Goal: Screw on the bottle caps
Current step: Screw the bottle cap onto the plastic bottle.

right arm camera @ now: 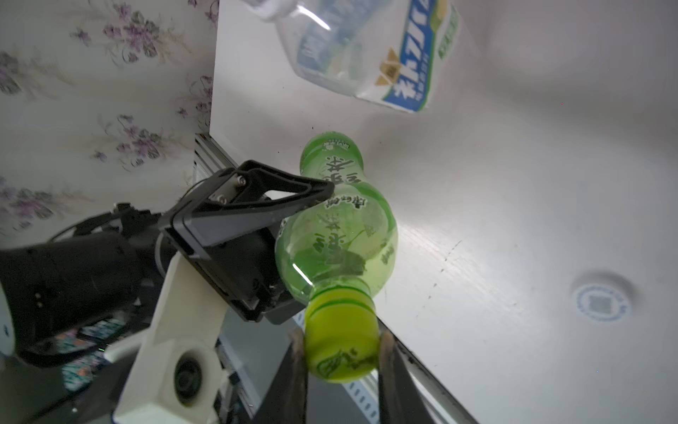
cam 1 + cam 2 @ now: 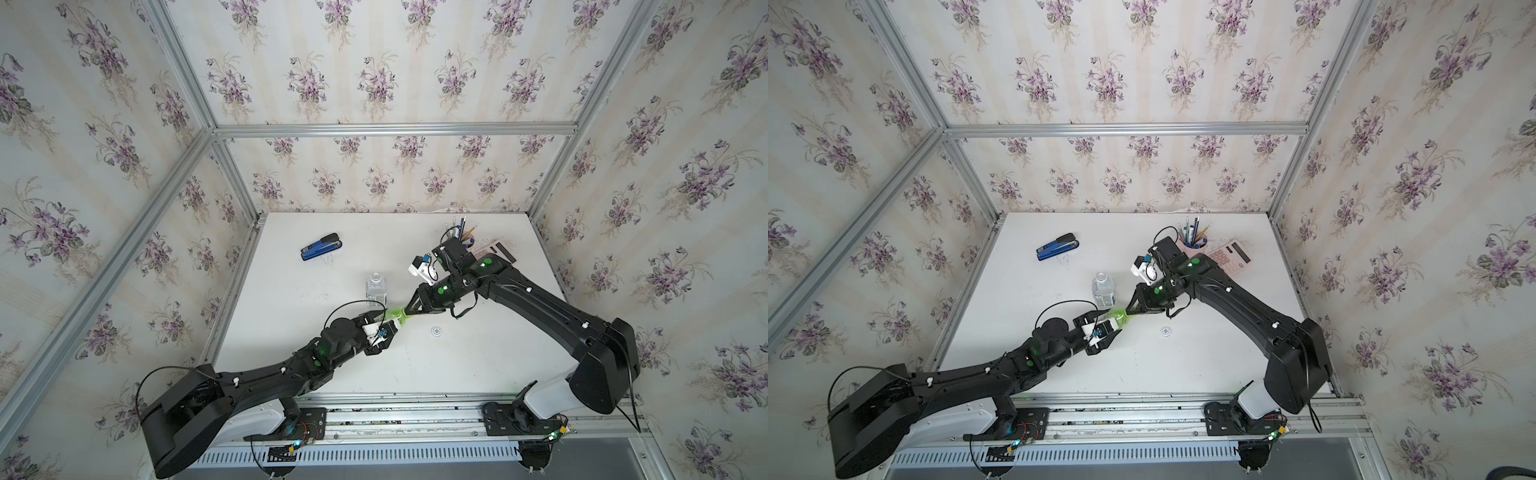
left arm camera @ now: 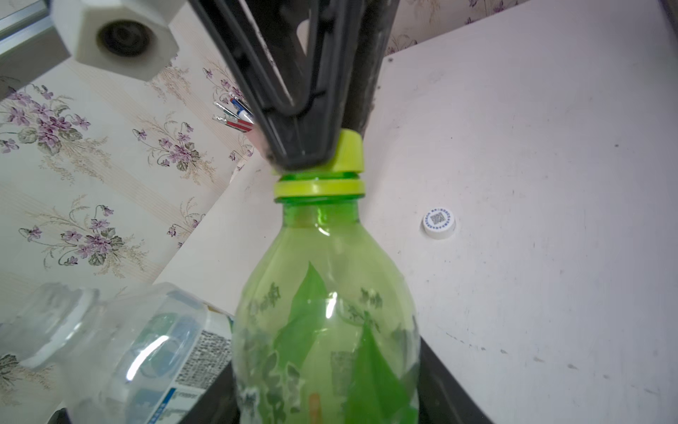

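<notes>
My left gripper [image 2: 388, 328] is shut on the body of the translucent green bottle [image 3: 326, 312], holding it tilted above the table. A yellow-green cap [image 1: 341, 341] sits on the bottle's neck, and my right gripper [image 1: 341, 348] is shut on it from both sides. In the left wrist view a thin green band of neck shows between this cap [image 3: 348, 154] and the collar ring. The clear labelled bottle [image 2: 376, 289] stands uncapped just behind the two grippers. In both top views the white cap [image 2: 436, 331] [image 2: 1166, 331] lies flat on the table, to the right of the green bottle [image 2: 1119, 314].
A blue stapler [image 2: 321, 246] lies at the back left of the white table [image 2: 478, 365]. A pen cup [image 2: 1192, 245] and a pink calculator [image 2: 1229, 255] stand at the back right, behind the right arm. Papered walls close in three sides.
</notes>
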You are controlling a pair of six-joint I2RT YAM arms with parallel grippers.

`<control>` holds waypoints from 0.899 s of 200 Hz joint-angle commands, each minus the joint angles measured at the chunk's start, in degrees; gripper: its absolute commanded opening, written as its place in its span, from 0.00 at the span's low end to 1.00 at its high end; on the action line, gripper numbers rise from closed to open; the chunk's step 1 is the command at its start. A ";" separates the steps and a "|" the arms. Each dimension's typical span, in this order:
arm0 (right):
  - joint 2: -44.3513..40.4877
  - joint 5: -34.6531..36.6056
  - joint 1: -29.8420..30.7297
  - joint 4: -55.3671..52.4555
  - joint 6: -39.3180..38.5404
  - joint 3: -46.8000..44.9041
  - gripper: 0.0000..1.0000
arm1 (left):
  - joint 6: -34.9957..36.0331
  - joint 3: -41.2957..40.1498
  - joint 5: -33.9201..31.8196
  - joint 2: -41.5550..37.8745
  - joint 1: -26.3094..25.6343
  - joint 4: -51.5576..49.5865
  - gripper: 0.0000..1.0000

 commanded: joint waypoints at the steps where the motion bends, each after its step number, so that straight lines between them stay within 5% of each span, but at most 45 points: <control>1: -3.17 -6.29 -0.73 14.99 21.48 -4.58 0.18 | 6.10 0.11 -4.38 1.27 -2.79 16.91 0.59; 32: -6.93 -2.01 -1.98 13.10 10.47 -4.45 0.41 | 6.51 0.38 -5.89 1.81 -2.94 15.97 0.59; 66: -13.53 11.99 -1.99 3.28 -20.74 -0.06 0.75 | -0.42 1.19 5.19 0.14 4.10 9.82 0.59; 128: -17.19 14.86 -1.90 -6.32 -77.68 5.80 0.67 | -5.79 5.07 25.80 -0.39 11.69 0.54 0.59; 153: -12.73 14.86 -0.64 -14.45 -94.42 11.14 0.59 | -5.48 6.77 28.15 0.84 11.80 -2.05 0.60; 180: -10.11 22.51 4.17 -15.05 -102.95 12.49 0.59 | -5.70 7.32 29.33 1.40 11.89 -2.46 0.60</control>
